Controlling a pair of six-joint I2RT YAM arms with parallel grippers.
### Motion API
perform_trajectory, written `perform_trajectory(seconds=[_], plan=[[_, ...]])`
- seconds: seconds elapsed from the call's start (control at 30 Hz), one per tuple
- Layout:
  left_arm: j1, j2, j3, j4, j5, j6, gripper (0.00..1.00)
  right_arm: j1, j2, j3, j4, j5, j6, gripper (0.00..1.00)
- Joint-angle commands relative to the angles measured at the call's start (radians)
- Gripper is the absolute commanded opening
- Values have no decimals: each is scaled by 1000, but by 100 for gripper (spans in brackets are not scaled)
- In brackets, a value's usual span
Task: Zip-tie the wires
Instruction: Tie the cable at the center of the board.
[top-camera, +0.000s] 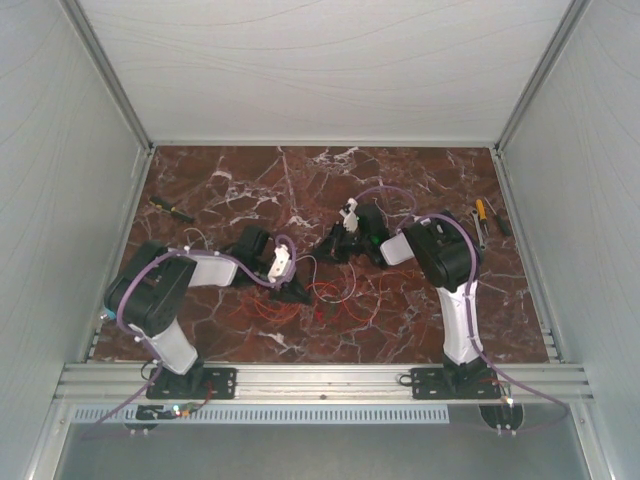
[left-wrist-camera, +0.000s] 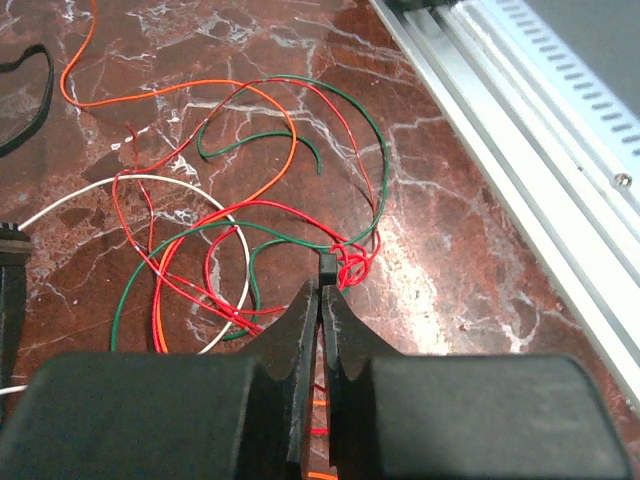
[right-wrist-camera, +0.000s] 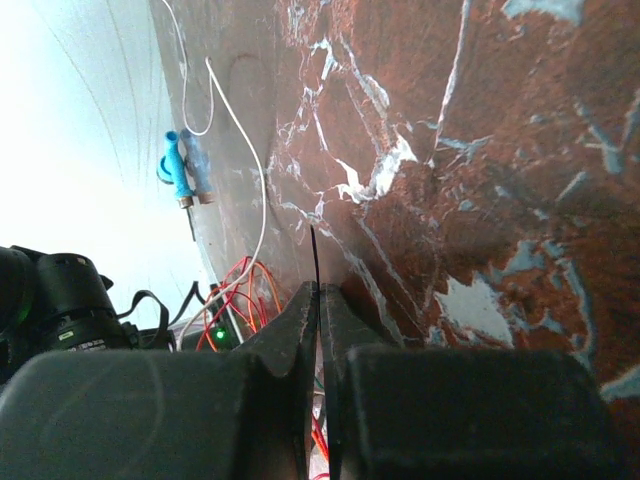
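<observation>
The wires (left-wrist-camera: 250, 200) lie in loose red, orange, green and white loops on the marble table (left-wrist-camera: 450, 250); from above they show between the arms (top-camera: 335, 295). My left gripper (left-wrist-camera: 322, 285) is shut on the zip tie at its small black head (left-wrist-camera: 327, 263), and red wires bunch tightly against that head. Its place in the top view is among the wires (top-camera: 298, 292). My right gripper (right-wrist-camera: 320, 290) is shut on the zip tie's thin black strip (right-wrist-camera: 315, 255), which sticks out past the fingertips. It hovers over the table's middle (top-camera: 328, 248).
A yellow-handled screwdriver (top-camera: 172, 209) lies at the far left and more hand tools (top-camera: 484, 220) at the far right. A black loop (left-wrist-camera: 30, 90) lies left of the wires. A small blue tool (right-wrist-camera: 178, 170) shows in the right wrist view. An aluminium rail (left-wrist-camera: 540, 170) borders the near edge.
</observation>
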Motion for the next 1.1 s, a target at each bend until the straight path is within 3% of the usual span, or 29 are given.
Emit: perform_trajectory(seconds=[0.0, 0.33, 0.5, 0.83, 1.07], plan=[[5, -19, 13, 142, 81, -206, 0, 6, -74, -3, -93, 56, -89, 0], [5, -35, -105, 599, 57, -642, 0, 6, -184, -11, -210, 96, -199, 0], [2, -7, -137, 798, 50, -747, 0, -2, -213, -32, -244, 125, -225, 0], [-30, 124, -96, 1035, 19, -983, 0, -48, -224, -62, -235, 128, -251, 0], [-83, 161, -63, 1112, -121, -1201, 0, -62, -289, -56, -296, 134, -313, 0]])
